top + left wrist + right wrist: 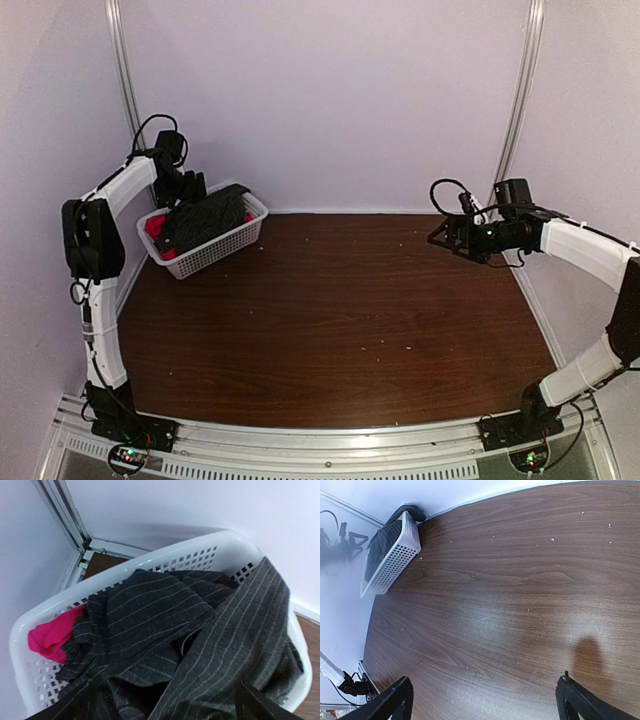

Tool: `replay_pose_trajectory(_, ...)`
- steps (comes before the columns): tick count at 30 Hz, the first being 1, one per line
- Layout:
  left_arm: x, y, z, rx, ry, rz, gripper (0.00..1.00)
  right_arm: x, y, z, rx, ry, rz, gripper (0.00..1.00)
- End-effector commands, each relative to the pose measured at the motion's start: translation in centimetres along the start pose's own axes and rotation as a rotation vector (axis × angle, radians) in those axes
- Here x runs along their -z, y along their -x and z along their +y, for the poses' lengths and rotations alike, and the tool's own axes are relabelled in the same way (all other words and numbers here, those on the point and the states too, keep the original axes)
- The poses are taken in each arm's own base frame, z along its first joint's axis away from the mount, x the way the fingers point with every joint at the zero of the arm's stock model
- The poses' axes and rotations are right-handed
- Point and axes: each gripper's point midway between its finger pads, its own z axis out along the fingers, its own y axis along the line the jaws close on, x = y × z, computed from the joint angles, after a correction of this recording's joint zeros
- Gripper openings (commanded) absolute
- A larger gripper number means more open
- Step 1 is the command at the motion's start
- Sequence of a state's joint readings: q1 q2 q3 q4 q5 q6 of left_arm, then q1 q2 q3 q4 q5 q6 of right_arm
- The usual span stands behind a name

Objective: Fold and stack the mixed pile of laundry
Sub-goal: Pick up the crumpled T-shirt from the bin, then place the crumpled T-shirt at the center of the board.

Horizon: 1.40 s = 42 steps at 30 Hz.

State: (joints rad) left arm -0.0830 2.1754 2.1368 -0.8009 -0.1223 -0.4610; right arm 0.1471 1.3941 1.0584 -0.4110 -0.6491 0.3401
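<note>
Laundry pile (205, 222) fills the basket (150, 560) at upper left of the top view. The pinstriped shirt (200, 630) lies heaped over the red T-shirt (47, 637). We judge both soft, light and limp, likely to drape and catch on the lattice. Grip the shirt at a raised fold. The left gripper (193, 187) hovers above, jaws apart. The right gripper (445, 235) hangs over the table (330, 320) at right, jaws apart, empty.

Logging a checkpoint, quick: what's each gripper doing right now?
Left gripper: open, holding nothing, over the pinstriped shirt.
Right gripper: open, holding nothing, above the table.
</note>
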Motion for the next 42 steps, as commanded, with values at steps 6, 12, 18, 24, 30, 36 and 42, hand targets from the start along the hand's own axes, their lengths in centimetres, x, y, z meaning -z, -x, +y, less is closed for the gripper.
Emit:
replay_pose_trajectory(6, -7.7, -3.5, -0.7, -0.079, 0.007, 0.110, 0.82, -0.6, 2.0, 0.0, 0.015, 0.023, -0.018, 1.00)
replay_pose_trajectory(12, -5.5, -0.4, -3.0, -0.094, -0.103, 0.040, 0.12, -0.6, 2.4, 0.2, 0.015, 0.029, -0.025, 1.00)
replay_pose_trajectory(18, 4.3, 7.4, -7.4, -0.090, -0.333, -0.197, 0.00, 0.1, 3.0, 1.0, 0.021, 0.046, -0.053, 1.00)
replay_pose_trajectory(24, 17.6, 12.4, -12.2, -0.136, -0.595, -0.440, 0.00, 1.1, 3.3, 1.8, 0.022, 0.062, -0.084, 1.00)
replay_pose_trajectory(30, 32.5, 13.0, -17.7, -0.164, -0.946, -0.607, 0.00, 1.9, 3.2, 2.5, 0.006, 0.084, -0.110, 1.00)
replay_pose_trajectory(36, 43.1, 9.4, -24.2, -0.215, -1.235, -0.655, 0.00, 2.6, 3.4, 3.0, -0.006, 0.099, -0.136, 1.00)
replay_pose_trajectory(42, 44.2, 4.0, -29.1, -0.305, -1.335, -0.551, 0.00, 3.1, 3.6, 3.4, -0.010, 0.107, -0.152, 1.00)
